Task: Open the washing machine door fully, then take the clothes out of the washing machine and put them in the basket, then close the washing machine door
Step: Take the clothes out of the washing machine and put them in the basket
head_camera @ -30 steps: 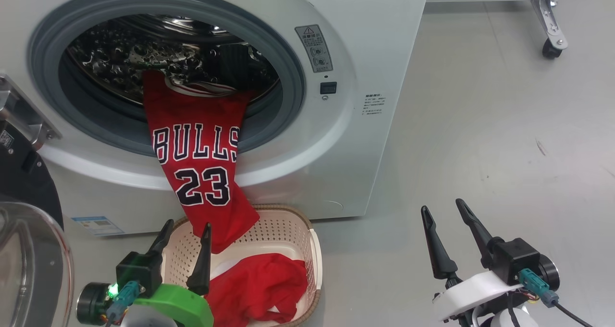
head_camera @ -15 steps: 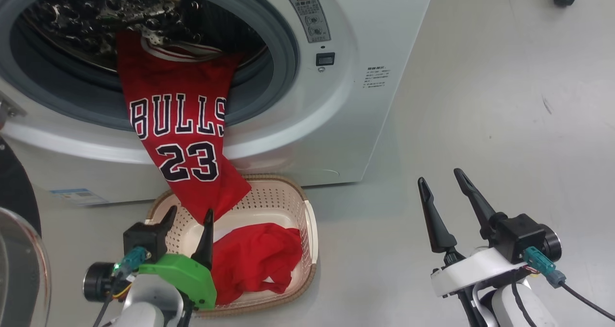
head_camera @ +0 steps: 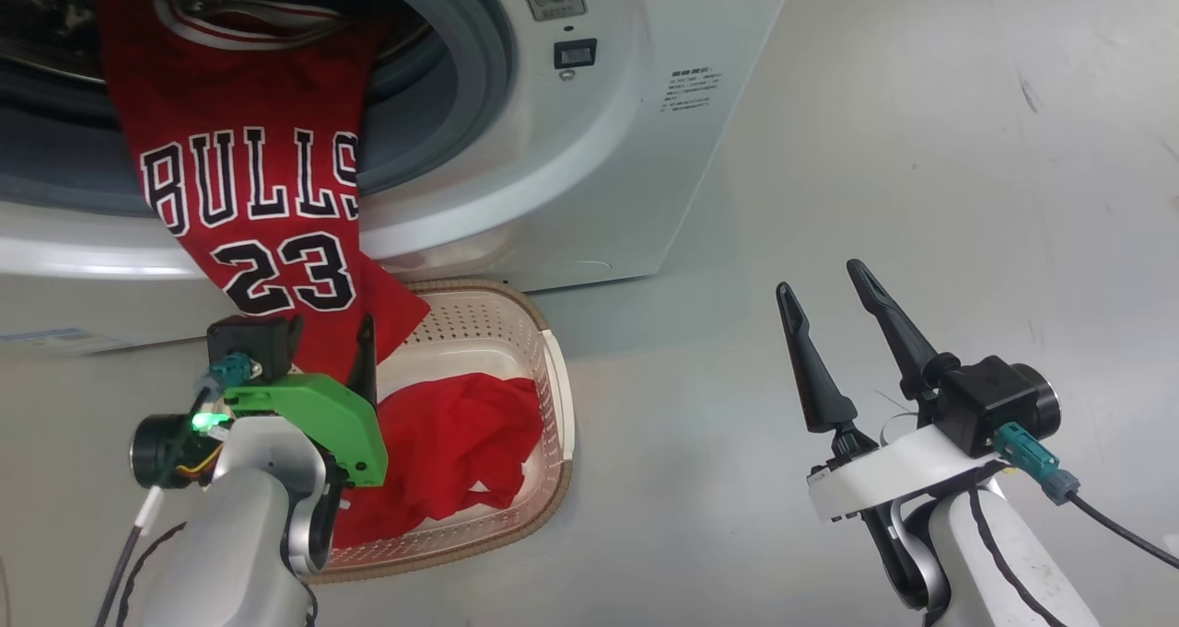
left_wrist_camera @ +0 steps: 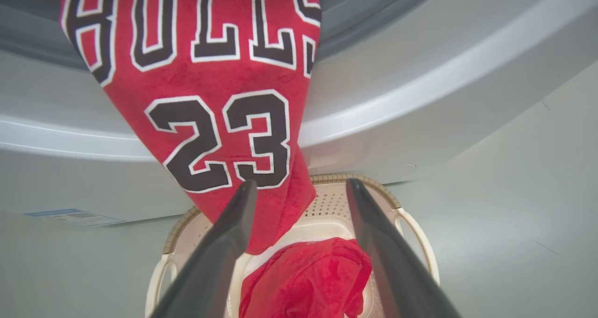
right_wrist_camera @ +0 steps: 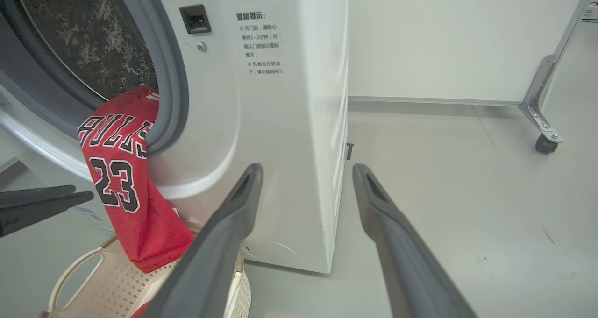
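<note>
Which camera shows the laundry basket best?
The head view: the basket shows from above, far rim to near rim, with only its left side behind the left arm. The left wrist view has its far end between the fingers, cut off below. The right wrist view catches a corner with one handle.

My left gripper (head_camera: 332, 321) has two long, dark, tapered fingers on a black block, mounted on a bright green bracket (head_camera: 332, 420) beside a small green light (head_camera: 198, 422). My right gripper (head_camera: 819, 275) matches it, on a white bracket (head_camera: 884, 475). Each wrist carries a teal plug (head_camera: 1024, 454) and a black cable (head_camera: 1119, 530). My forearms (head_camera: 249, 516) are pale grey.
</note>
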